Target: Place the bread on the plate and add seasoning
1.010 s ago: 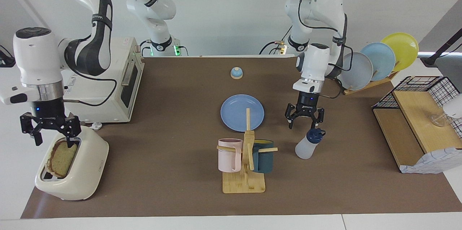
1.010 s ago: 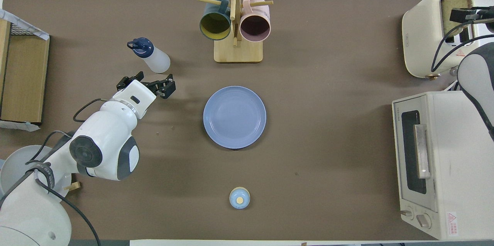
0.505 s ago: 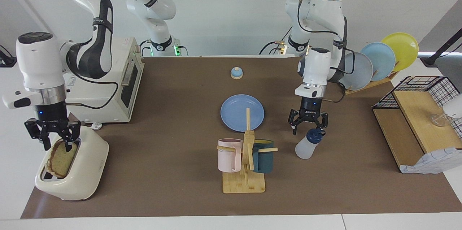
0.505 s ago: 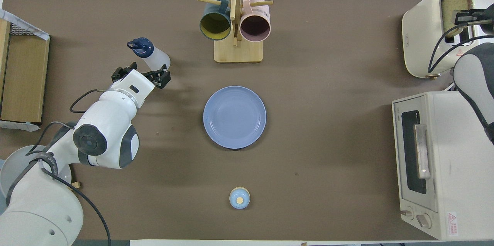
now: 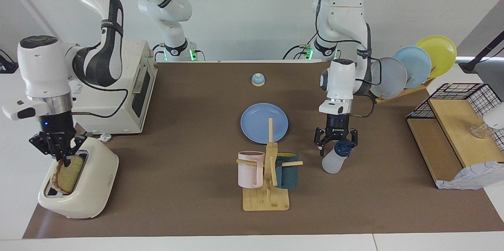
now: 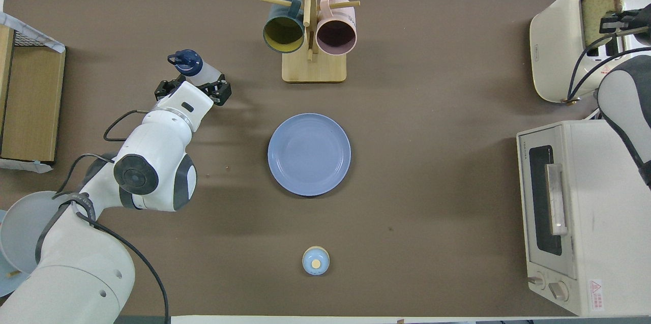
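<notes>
Work is under way at both ends of the long brown-topped table [image 5: 189, 211] at once. The boxy white toaster oven [image 5: 118, 97] sits toward the right arm's end from the round medium-blue plate [image 5: 256, 125]. The cream pop-up toaster [image 5: 90, 188] is off the same way but farther from the robots than the plate. The plate itself lies bare in the middle (nothing on it yet).

The square slice of tan bread with a brown crust [image 5: 70, 174] stands upright in the toaster's slot, its top half showing. The right gripper [image 5: 63, 156] is down on its upper edge, fingers pinched together on the crust. The small translucent whitish bottle with a dark blue cap [image 5: 332, 162] stands toward the left arm's end from the plate and a little farther from the robots. The left gripper [image 5: 336, 146] is lowered around its body, jaws spread wide to either side, gripping nothing.

I'd say the step in hand is taking the bread out of the toaster, with the seasoning grasp being lined up alongside. Next, the right arm needs a straight upward pull so the slice clears the slot without snagging, then a carry across to the plate. The left gripper's fingers must close on the bottle squarely, or it may tip.
</notes>
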Tool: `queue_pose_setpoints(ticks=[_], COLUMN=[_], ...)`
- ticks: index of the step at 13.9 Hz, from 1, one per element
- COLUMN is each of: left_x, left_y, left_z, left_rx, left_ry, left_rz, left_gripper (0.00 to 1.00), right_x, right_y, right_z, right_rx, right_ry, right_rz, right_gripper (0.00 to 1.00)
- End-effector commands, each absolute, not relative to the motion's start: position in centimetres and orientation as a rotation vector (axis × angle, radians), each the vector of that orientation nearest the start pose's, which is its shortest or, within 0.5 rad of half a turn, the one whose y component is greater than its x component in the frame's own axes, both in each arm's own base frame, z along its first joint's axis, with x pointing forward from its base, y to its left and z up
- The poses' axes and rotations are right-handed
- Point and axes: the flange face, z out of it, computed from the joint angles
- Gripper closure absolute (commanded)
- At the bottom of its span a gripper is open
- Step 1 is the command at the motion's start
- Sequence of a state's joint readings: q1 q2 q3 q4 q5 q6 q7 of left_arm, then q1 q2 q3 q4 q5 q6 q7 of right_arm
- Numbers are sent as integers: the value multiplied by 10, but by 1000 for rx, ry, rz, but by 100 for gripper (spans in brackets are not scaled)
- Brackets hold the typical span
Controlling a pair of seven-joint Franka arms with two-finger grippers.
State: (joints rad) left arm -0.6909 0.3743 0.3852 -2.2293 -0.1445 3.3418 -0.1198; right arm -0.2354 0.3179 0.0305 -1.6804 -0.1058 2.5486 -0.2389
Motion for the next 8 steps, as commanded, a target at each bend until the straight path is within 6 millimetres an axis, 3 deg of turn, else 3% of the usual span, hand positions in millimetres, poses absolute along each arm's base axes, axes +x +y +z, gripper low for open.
queue_pose_setpoints(ticks=[1, 4, 8], left_x=[579, 579, 578], left_y=[-178, -177, -176], left_z=[304, 289, 289], left_rx=[-2948, -2924, -2919], left_ry=[141, 139, 110], left_rz=[-1251, -1278, -1313], left_gripper=[0, 0, 0], right_x=[682, 683, 659], right_y=[-140, -121, -57], right_z=[504, 541, 586], right_rx=[-3247, -3276, -3346], right_ry=[-242, -298, -496], right_rz=[-815, -690, -557], right_gripper=[100, 100, 100])
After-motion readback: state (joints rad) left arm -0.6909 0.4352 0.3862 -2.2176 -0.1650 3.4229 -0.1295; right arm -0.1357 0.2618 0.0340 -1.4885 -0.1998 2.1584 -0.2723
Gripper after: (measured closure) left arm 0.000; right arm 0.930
